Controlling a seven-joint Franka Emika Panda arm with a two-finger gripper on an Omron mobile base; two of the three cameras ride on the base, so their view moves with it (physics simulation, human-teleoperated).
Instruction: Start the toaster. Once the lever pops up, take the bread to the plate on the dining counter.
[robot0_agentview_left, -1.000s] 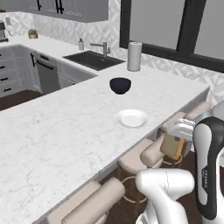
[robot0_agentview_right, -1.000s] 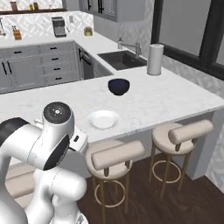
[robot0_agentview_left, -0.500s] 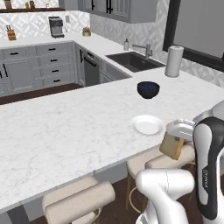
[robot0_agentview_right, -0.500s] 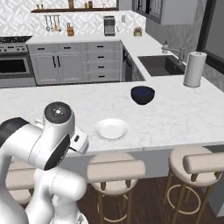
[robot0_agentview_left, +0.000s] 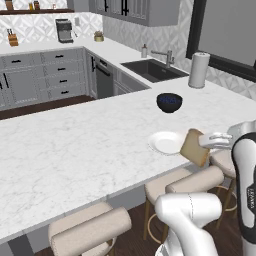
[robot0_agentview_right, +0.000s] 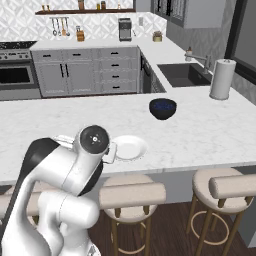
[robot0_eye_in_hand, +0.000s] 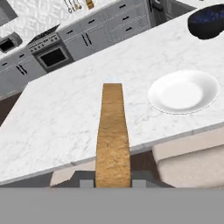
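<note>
Holding the bread (robot0_agentview_left: 195, 147) edge-on, the pincer (robot0_eye_in_hand: 113, 177) is clamped across its broad faces, just off the bench's (robot0_agentview_left: 75, 145) near edge beside the plate (robot0_agentview_left: 166, 142). Toast looks light, stiff, crumbly; I'd keep that flat-face grip gentle.

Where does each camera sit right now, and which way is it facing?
Left base view: behind the arm's left, looking over the counter at the plate; arm at lower right, tool holding the bread.
Right base view: behind the arm's right, same counter; arm at lower left.
Hand view: on the hand, looking along the bread.
All three share the plate and the bowl.
</note>
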